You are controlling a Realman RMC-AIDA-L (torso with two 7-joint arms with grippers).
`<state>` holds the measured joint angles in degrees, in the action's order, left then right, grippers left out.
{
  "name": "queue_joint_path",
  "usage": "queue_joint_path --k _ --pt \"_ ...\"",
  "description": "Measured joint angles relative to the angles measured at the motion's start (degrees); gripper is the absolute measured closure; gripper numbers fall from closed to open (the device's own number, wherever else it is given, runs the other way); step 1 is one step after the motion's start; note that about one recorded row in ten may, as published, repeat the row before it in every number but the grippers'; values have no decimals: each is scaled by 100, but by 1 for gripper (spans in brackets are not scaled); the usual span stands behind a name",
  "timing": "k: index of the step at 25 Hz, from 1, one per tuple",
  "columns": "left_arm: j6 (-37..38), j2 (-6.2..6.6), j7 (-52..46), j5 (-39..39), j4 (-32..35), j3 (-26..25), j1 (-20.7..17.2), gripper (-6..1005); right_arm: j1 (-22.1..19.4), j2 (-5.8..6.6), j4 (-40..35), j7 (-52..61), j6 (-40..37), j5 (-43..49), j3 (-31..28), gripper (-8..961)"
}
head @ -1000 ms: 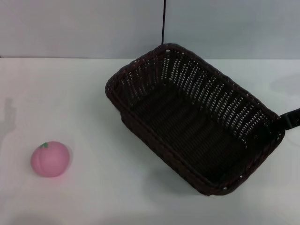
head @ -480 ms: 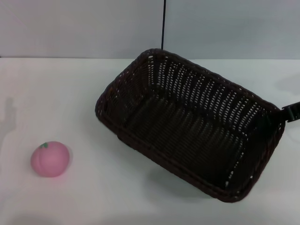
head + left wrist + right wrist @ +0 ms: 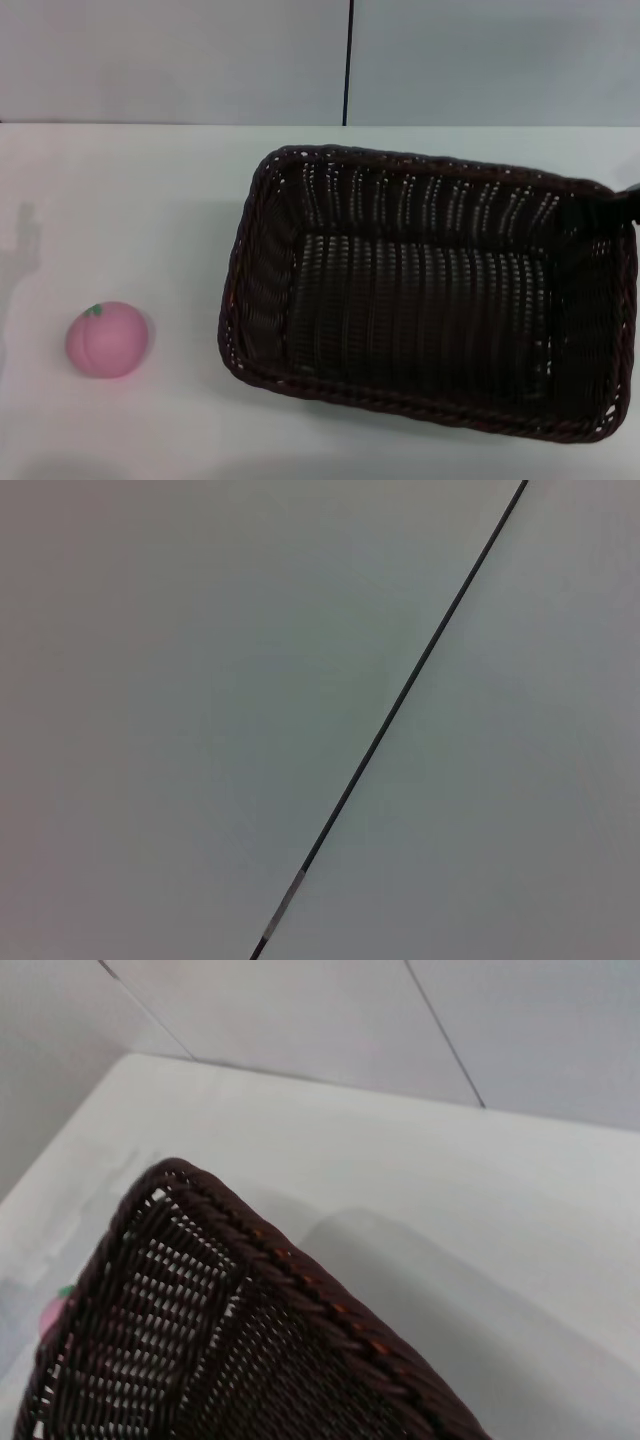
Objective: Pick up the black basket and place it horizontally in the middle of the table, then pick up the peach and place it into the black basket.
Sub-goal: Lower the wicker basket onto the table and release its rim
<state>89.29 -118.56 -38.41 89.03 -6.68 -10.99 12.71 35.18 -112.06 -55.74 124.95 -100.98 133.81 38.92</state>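
The black basket (image 3: pixel 262 190) fills the right half of the head view, long side running left to right, and looks raised slightly off the white table (image 3: pixel 130 200). My right gripper (image 3: pixel 632 192) shows only as a dark sliver at the basket's far right corner, shut on the rim. The right wrist view shows the braided rim (image 3: pixel 260 1240) close up, with no fingers in sight. The pink peach (image 3: pixel 108 339) sits on the table at the front left, well apart from the basket. A sliver of the peach (image 3: pixel 50 1312) shows through the weave in the right wrist view. My left gripper is out of view.
A grey wall with a dark vertical seam (image 3: pixel 348 60) stands behind the table. The left wrist view shows only that wall and the seam (image 3: pixel 400 700). Bare tabletop lies between the peach and the basket.
The basket has swung from a diagonal lie to a level left-to-right one, and its left end has moved toward the front. The peach has not moved.
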Motion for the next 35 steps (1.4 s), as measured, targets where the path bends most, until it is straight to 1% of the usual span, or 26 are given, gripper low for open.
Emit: queue_joint_path --k 1,2,3,5,6,7,11,12,16,18,20,21,24,26,27,29,31,35 --pt "0 0 0 0 0 0 8 482 -23 36 14 -156 -2 -131 -48 762" --pt "0 0 0 0 0 0 8 482 -23 36 14 -156 -2 -131 -48 762" --pt "0 2 0 0 0 0 14 482 -28 77 53 -351 -3 -228 -76 762" --pt "0 6 0 0 0 0 25 482 -29 95 80 -448 -4 -272 -84 763" --pt "0 9 0 0 0 0 39 482 -29 159 201 -651 -12 -421 -87 763" --pt "0 9 0 0 0 0 39 482 -29 159 201 -651 -12 -421 -87 764" --pt "1 9 0 0 0 0 53 482 -9 266 463 -1307 -68 -733 -95 755" --pt "1 9 0 0 0 0 53 482 -9 266 463 -1307 -68 -733 -95 752" --pt "1 9 0 0 -2 11 56 483 56 302 690 -1993 -30 -879 -122 740" --pt "1 9 0 0 -4 14 56 483 78 310 765 -2134 -13 -885 -140 734" --pt "1 6 -3 0 -8 40 56 483 111 342 943 -2392 -8 -922 -170 729" --pt "1 5 -4 0 -11 53 55 483 127 379 1114 -2590 -8 -982 -214 726" --pt "1 4 -4 0 -32 89 38 483 133 405 1257 -2758 -21 -1026 -303 717" --pt "1 3 -5 0 -47 91 29 483 144 468 1496 -2926 -31 -1041 -434 711" --pt "1 3 -5 0 -47 91 29 483 144 468 1496 -2926 -31 -1041 -434 708" --pt "1 1 -6 0 -75 91 17 483 144 511 1635 -2999 -10 -1043 -449 702" --pt "1 1 -7 0 -77 91 16 483 123 527 1697 -3062 -3 -1043 -454 696" --pt "1 0 -8 0 -79 91 13 483 91 515 1699 -3085 58 -1043 -456 684"
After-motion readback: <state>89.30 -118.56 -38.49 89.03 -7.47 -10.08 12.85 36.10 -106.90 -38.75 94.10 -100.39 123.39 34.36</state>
